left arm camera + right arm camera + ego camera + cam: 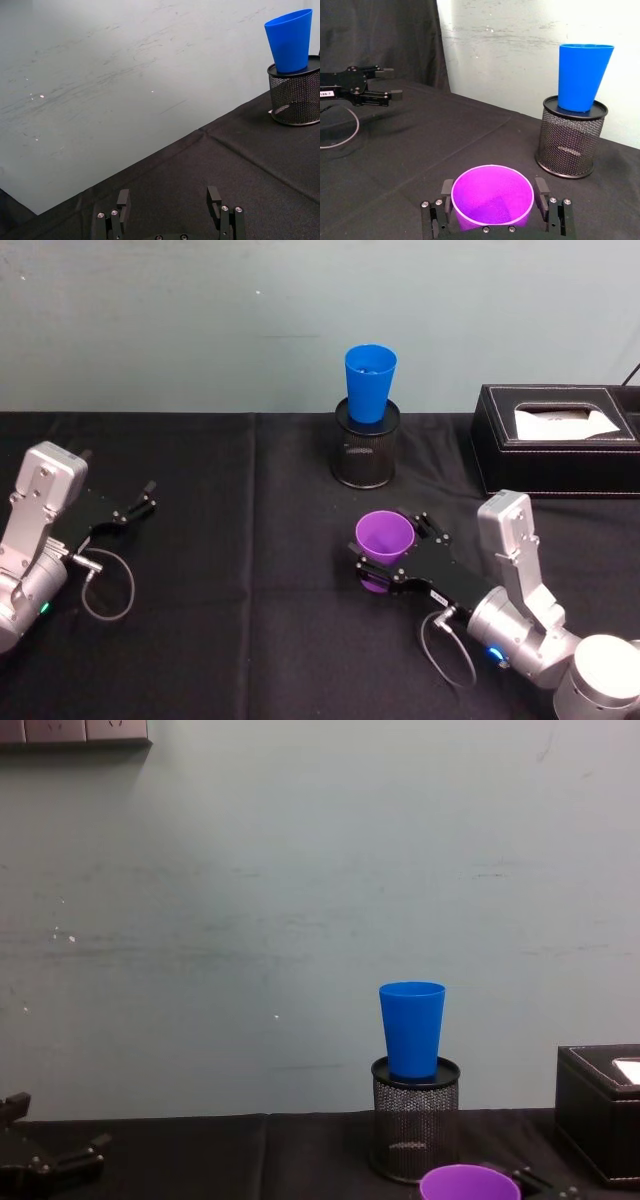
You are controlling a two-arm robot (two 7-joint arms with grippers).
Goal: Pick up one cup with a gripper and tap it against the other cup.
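One purple cup point(384, 543) upright, mouth up, long axis vertical, between fingers of my right end effector point(392, 553), not yet gripped; sits in front of pen holder point(365, 448). One blue cup point(369, 381) upright, mouth up, on top of pen holder. My left end effector point(136, 506) wide, far left of pen holder over worktop point(230, 570).

The worktop point(250, 540) is draped in black cloth with fold creases running across it; a black wire-mesh pen holder point(366, 452) stands on it toward 12 o'clock, upright; a black stitched tissue box point(555, 440) sits at about 2 o'clock, well apart from the holder; a purple cup point(384, 545) stands at about 5 o'clock.
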